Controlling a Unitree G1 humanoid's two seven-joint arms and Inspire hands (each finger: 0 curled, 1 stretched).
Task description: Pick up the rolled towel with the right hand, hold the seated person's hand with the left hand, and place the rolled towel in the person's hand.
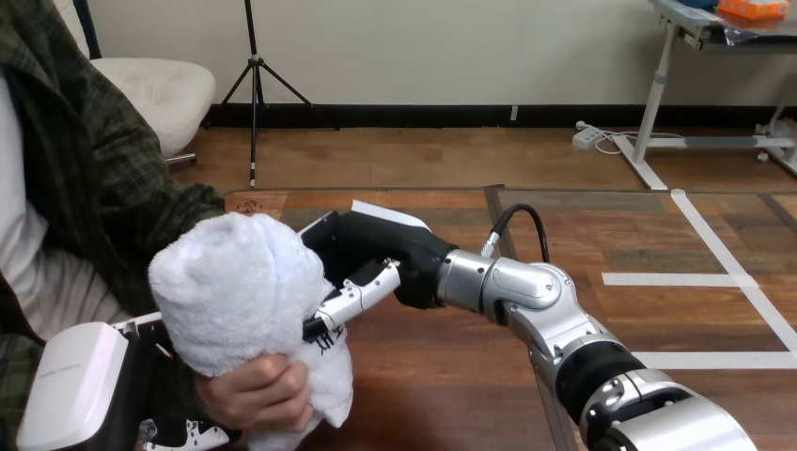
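Towel pos.: the white fluffy rolled towel (pixel 230 282) is up off the brown wooden desk (pixel 432 395), left of centre. It stands roughly upright w/ its lower end in the person's hand (pixel 258 390). That hand is curled round the bottom of the roll, knuckles toward the camera.

Right hand (pixel 376 249): reaches in from the right, black palm against the towel's far side. One of its fingers (pixel 362 293) lies along the near side w/ the tip dug into the pile, so the roll is pinched betw. it and the palm. The rest are hidden behind the cloth. Both the right hand and the person's hand are on the towel.

Left hand (pixel 70 385): low at the left edge, white back shell up, just beside and below the person's hand. Whether it grips the wrist I cannot tell, as the contact area is hidden.

Judgement: placement step, prob. near the end; release not yet done.

Risks:
- Person's grip covers the bottom only and the roll looks top-heavy. A quick let-go could tip it onto the desk.
- Pile may snag on the dug-in fingertip. Pulling back could drag the towel out or unroll it.
- If left-hand support is loose, the person's hand may sag and the towel slip.
- Pushing further in risks pressing on the person's knuckles.
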